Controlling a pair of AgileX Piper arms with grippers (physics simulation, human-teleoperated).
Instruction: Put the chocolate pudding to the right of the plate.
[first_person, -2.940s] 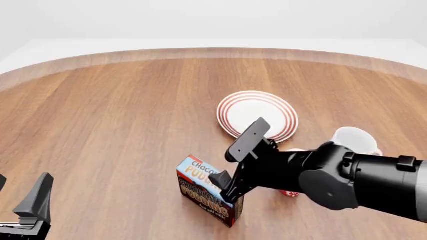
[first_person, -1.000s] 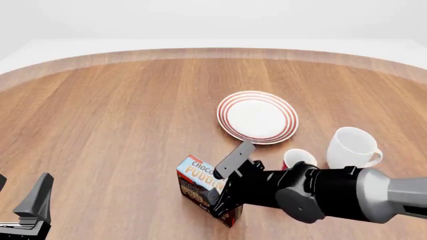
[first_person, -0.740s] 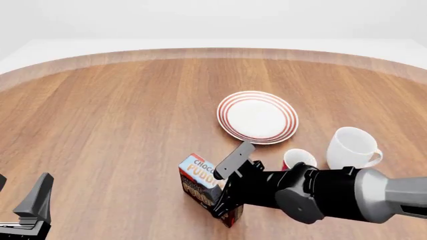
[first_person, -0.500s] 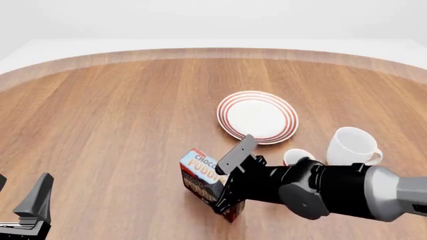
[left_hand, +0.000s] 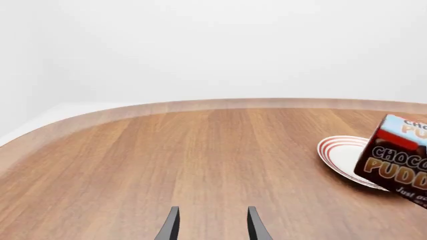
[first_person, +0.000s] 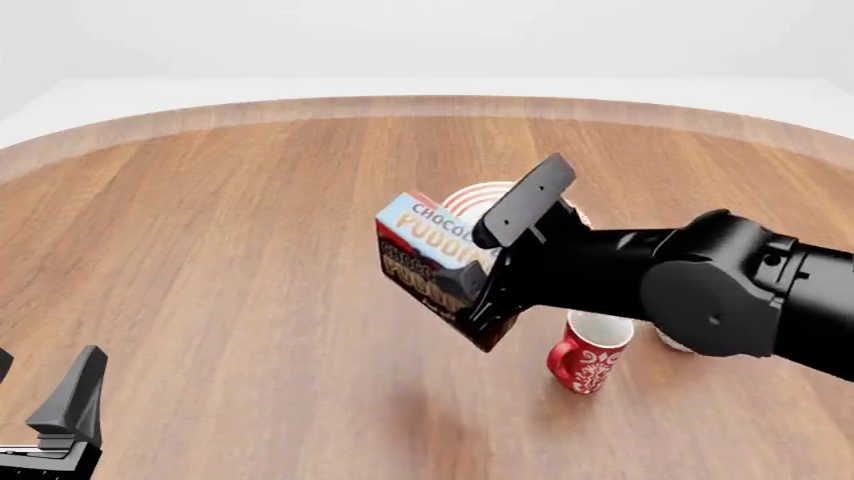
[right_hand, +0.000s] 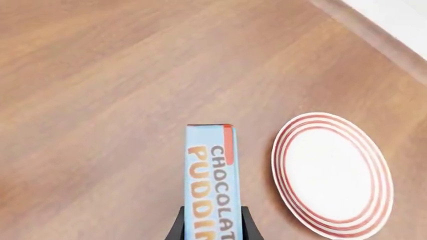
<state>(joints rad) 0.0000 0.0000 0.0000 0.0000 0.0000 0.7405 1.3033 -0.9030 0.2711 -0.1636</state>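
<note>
Front view: right hand clamps chocolate pudding aloft, hiding most of plate; left hand open.

one chocolate pudding carton, one plate, one red mug, one white mug, two end effectors

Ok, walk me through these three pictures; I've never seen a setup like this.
These are simulator renders of two robot arms at a round wooden table. The front view looks down from behind the arms. The other two come from cameras behind each gripper.

The right gripper is shut on the light-blue and brown chocolate pudding carton, lifted off the table and tilted. The right wrist view looks along it.

The left gripper waits open, holding nothing.

On the table: a white plate with red rings, a red patterned mug, and a white mug mostly hidden behind the arm.
</note>
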